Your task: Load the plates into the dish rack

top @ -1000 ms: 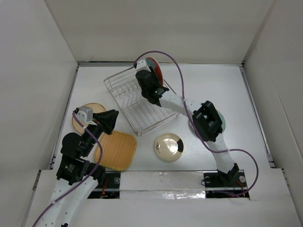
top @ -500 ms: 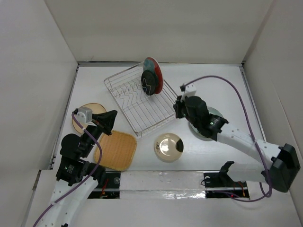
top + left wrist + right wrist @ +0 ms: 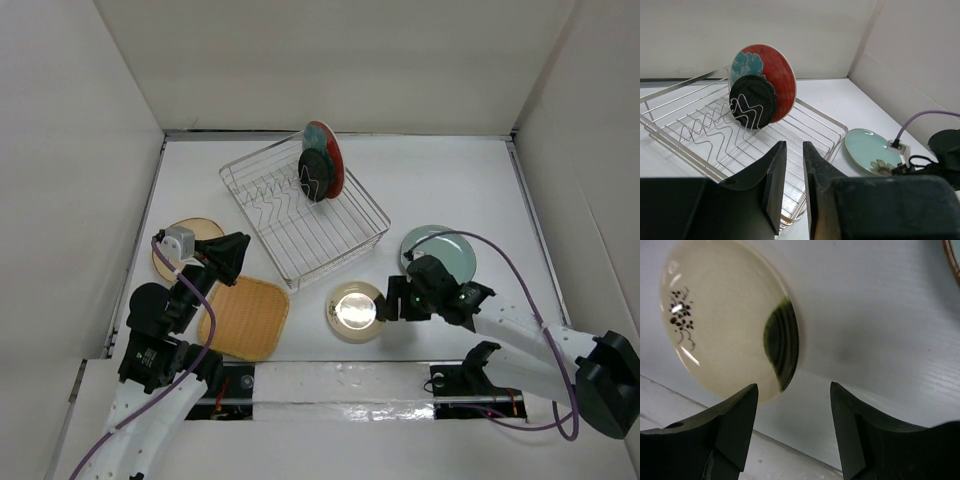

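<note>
The silver wire dish rack [image 3: 318, 232] stands at the back centre. The teal-and-red plate [image 3: 329, 155] and the small black plate [image 3: 313, 176] stand upright in its far end; both also show in the left wrist view, the teal-and-red plate [image 3: 774, 62] behind the black plate [image 3: 752, 100]. The cream plate [image 3: 355, 310] lies flat at the front. My right gripper [image 3: 389, 301] is open and empty, low at the cream plate's right edge [image 3: 720, 325]. The pale green plate [image 3: 441, 247] lies behind it. The orange woven plate [image 3: 247, 318] and tan wooden plate [image 3: 188, 235] lie at the left. My left gripper [image 3: 234, 258] is shut and empty above them.
White walls enclose the table on three sides. The right arm's purple cable [image 3: 520, 290] loops over the table at the right. The rack [image 3: 805, 125] and green plate [image 3: 870, 150] lie ahead of my left gripper [image 3: 794, 150].
My right gripper left the black plate standing in the rack, pulled back to the front and came down open beside the cream plate. The left arm has not moved.
</note>
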`<action>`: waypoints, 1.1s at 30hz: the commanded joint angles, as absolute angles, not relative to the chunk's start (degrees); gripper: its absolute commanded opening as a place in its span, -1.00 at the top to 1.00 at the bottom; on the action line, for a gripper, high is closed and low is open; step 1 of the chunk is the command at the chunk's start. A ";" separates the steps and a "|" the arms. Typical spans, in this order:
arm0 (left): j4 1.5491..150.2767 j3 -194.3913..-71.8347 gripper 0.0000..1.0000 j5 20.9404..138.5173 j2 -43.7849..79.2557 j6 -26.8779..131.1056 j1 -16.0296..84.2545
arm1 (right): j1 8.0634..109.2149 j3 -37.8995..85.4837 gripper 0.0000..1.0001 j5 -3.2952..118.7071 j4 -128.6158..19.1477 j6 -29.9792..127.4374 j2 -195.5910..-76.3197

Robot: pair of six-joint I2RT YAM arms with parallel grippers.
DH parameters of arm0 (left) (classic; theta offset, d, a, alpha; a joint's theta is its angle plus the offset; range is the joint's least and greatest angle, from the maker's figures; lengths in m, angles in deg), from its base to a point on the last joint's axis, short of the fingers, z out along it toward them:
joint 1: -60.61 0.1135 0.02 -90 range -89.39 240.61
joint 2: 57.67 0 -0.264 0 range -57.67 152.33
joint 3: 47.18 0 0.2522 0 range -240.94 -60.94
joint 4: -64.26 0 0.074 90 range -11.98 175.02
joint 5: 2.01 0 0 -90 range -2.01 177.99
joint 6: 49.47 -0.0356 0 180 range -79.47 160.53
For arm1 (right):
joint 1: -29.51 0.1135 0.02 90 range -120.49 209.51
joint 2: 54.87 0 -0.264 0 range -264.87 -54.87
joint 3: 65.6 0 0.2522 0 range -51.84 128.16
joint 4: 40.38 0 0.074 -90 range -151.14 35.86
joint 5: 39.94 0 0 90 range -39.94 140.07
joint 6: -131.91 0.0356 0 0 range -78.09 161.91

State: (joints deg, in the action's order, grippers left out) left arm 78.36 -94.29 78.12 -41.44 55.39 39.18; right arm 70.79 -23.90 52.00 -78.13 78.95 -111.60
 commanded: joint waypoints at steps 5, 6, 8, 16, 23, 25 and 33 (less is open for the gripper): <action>76.26 -95.40 0.61 77.71 -41.50 55.04 38.82 | 69.24 -28.02 -0.17 61.40 -63.40 82.96 -117.18; 76.26 -95.40 0.61 77.62 -41.50 55.04 38.82 | 69.24 -28.55 -0.14 61.49 -61.89 83.39 -118.06; 76.17 -95.40 0.61 77.53 -41.24 55.04 38.82 | 69.24 -30.30 0.03 61.49 -57.51 85.24 -120.52; 76.35 -95.40 0.82 77.80 -41.15 54.95 38.82 | 69.24 -33.82 1.00 55.08 -53.96 90.60 -124.93; 76.35 -95.48 1.00 78.06 -41.06 54.95 38.82 | 76.96 -24.00 1.00 45.60 -75.63 86.49 -105.96; 76.43 -95.48 1.00 78.23 -40.88 55.04 38.82 | 79.69 -17.06 1.00 45.14 -78.82 82.53 -101.03; 76.61 -95.57 0.66 78.85 -41.06 54.95 38.82 | 83.21 2.01 1.00 37.34 -73.13 70.49 -110.22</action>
